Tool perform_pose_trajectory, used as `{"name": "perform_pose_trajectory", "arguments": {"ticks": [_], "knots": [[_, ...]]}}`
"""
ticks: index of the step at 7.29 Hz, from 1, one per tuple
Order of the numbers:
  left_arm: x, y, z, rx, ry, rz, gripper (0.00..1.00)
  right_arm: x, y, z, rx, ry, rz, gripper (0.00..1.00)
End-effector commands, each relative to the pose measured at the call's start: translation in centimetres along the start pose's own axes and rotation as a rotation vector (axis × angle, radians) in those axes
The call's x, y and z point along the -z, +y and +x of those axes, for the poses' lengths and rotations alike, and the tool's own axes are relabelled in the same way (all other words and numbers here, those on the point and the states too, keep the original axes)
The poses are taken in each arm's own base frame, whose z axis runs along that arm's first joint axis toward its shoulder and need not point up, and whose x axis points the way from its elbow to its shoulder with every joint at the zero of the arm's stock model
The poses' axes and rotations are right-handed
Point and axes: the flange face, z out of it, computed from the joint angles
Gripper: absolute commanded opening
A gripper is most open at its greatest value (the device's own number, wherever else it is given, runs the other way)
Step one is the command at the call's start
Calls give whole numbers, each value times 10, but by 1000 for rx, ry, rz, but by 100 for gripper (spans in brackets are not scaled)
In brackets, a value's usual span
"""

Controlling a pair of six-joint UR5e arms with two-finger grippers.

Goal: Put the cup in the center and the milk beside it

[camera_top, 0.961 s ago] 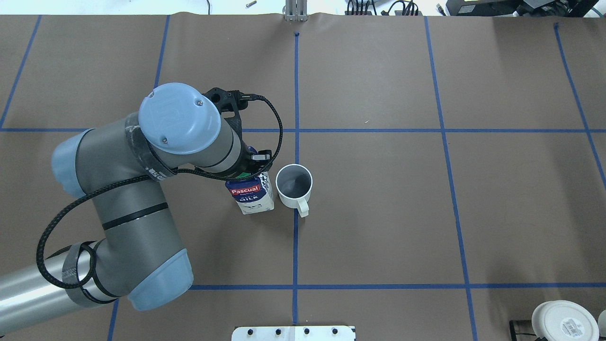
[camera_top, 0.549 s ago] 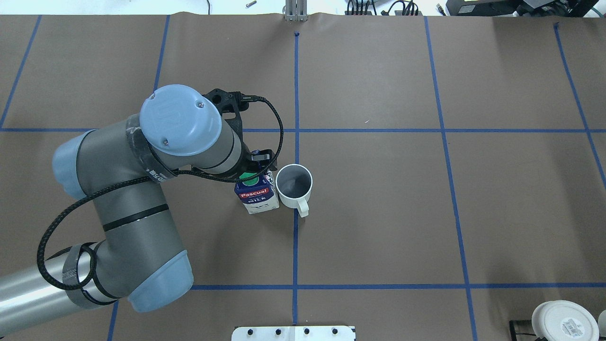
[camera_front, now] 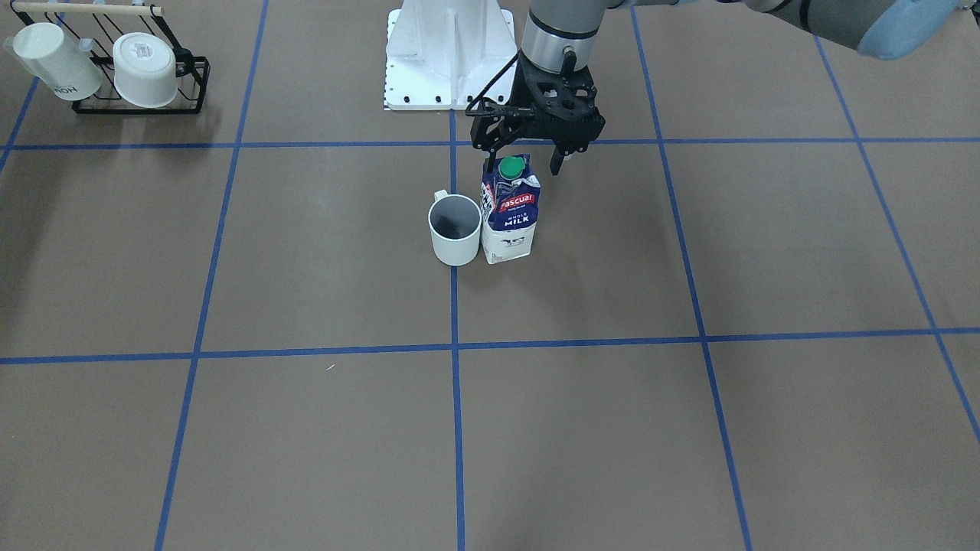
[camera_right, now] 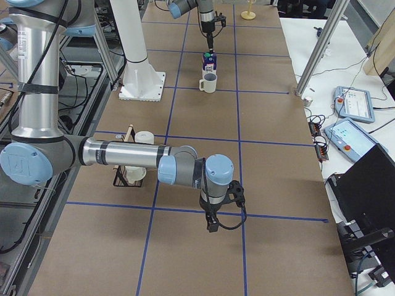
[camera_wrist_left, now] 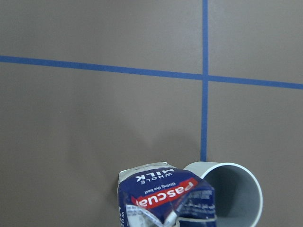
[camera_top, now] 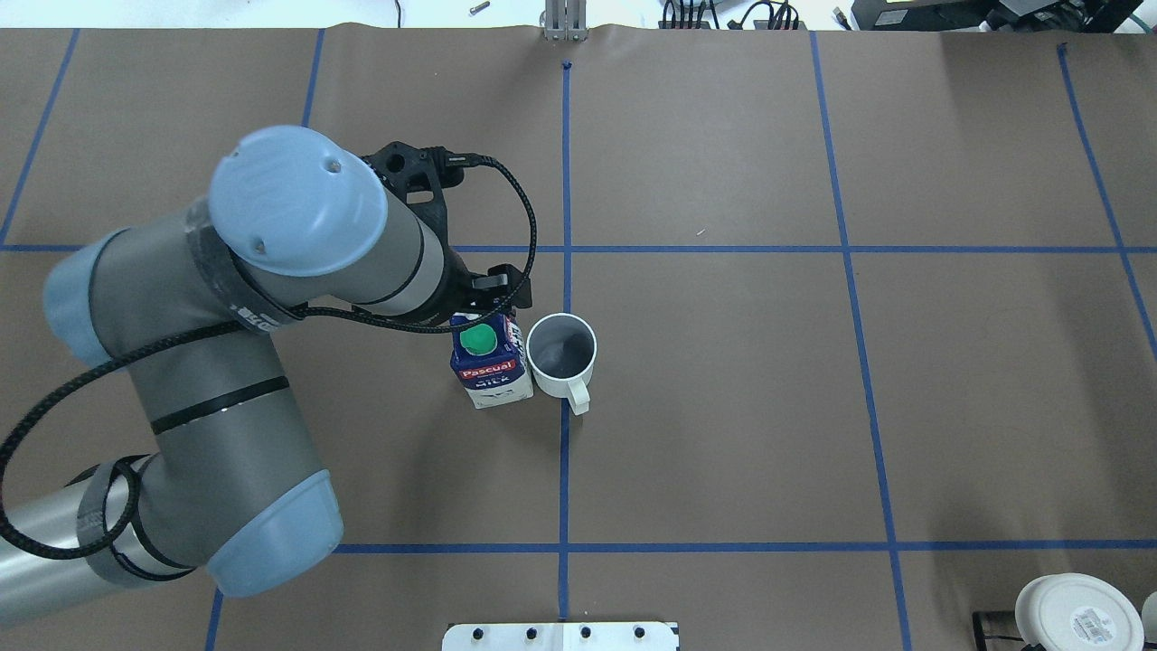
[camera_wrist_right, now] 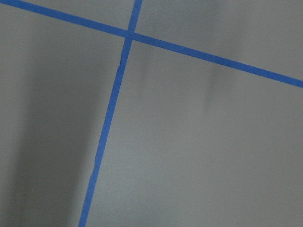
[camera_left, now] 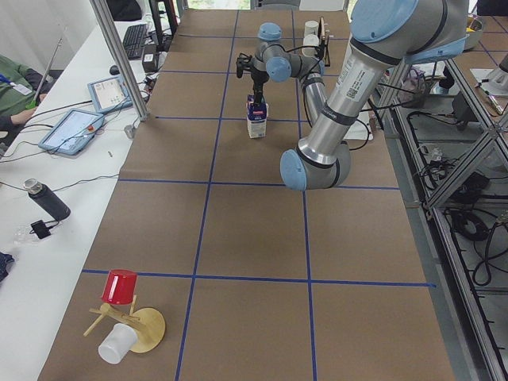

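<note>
The white cup (camera_top: 561, 348) stands upright on the brown tabletop (camera_top: 723, 380), on the middle blue tape line, with its handle toward the robot. The blue and white milk carton (camera_top: 491, 369) with its green cap stands upright against the cup's left side. In the front view the cup (camera_front: 455, 229) and the milk (camera_front: 511, 218) touch. My left gripper (camera_front: 524, 170) is open, its fingertips level with the carton's top and apart from it. Both things show at the bottom of the left wrist view, milk (camera_wrist_left: 165, 198) and cup (camera_wrist_left: 232, 194). My right gripper (camera_right: 213, 223) hangs low over bare table far from them; I cannot tell its state.
A black rack (camera_front: 138, 96) with two other white mugs stands by the robot's right side. The white robot base (camera_front: 448, 61) is behind the carton. A red cup on a wooden stand (camera_left: 123, 290) sits at the table's left end.
The carton moved right until it stood against the cup. My left gripper then let go of it and rose; the green cap now shows fully. The cup has not moved.
</note>
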Motion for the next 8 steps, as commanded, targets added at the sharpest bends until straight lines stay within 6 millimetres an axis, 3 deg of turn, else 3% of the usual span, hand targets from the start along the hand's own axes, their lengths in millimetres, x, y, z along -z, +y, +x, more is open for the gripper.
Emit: {"name": "perform_pose_trajectory", "arguments": {"ticks": [1,2,4,5,7,8], "knots": [[23,-53,-69,-106,-30,-11,99,-2,1,2,0,0,-4,100],[22,-77,-119,-239,-81,-23,99,-5,3,4,-2,0,-10,100],[51,-135,-255,-322,-133,-95,99,-9,8,6,-9,0,-19,100],[71,-163,-338,-336,-147,-117,99,-11,12,7,-12,-1,-23,100],[83,-189,-513,-424,-192,-195,99,-13,13,7,-13,-3,-25,100],[99,-200,-570,-444,-205,-200,99,-13,13,7,-13,-3,-25,100]]}}
